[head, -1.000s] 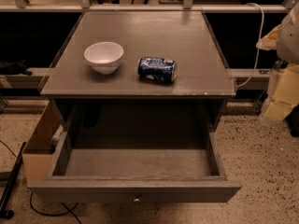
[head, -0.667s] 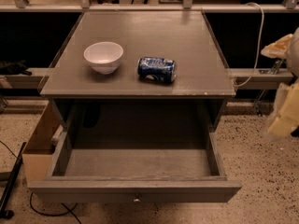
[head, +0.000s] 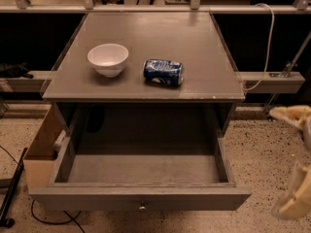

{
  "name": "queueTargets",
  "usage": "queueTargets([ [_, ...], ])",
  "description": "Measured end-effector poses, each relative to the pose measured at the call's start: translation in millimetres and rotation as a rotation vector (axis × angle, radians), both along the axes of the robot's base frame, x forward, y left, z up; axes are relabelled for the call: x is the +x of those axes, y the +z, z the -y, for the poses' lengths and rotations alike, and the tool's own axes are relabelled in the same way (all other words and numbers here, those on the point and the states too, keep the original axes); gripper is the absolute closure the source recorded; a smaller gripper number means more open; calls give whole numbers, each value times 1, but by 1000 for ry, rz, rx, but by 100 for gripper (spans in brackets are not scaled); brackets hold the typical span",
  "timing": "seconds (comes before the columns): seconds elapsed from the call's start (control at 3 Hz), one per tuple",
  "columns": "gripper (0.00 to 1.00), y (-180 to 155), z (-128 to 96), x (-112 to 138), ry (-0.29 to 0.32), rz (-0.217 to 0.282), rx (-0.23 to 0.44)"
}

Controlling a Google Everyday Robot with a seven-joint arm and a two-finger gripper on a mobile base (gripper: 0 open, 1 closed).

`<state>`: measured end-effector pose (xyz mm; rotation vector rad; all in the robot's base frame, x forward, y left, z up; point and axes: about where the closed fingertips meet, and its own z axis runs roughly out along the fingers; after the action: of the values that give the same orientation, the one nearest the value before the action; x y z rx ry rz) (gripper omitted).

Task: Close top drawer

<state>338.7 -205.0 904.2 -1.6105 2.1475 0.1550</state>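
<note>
Top drawer: I see the top drawer pulled far out toward me, filling the 6 o'clock part of the view. Its inside is bare grey board.
Knob: a small round knob sits at the middle of the front panel, at 6 o'clock.
Gripper: the gripper hangs at 4 o'clock by the right edge, over the speckled floor, apart from the drawer's right front corner.
Gripper state: it is apart; it shows only as pale blurred shapes.
Cabinet top: the grey cabinet top spans 12 o'clock.
Bowl: a white bowl stands upright at 11 o'clock.
Can: a blue can lies on its side just right of the bowl, not touching it.
Box: a cardboard box sits against the cabinet at 8 o'clock.
</note>
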Motion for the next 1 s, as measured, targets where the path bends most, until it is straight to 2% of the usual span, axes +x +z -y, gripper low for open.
queueTargets([
  [0.33,18,-45,-7,-34,4,-53,66],
  [0.67,41,-86,-11,-55,0,-104,112],
  [1.0,72,-130,-19,-61,-12,-118,178],
])
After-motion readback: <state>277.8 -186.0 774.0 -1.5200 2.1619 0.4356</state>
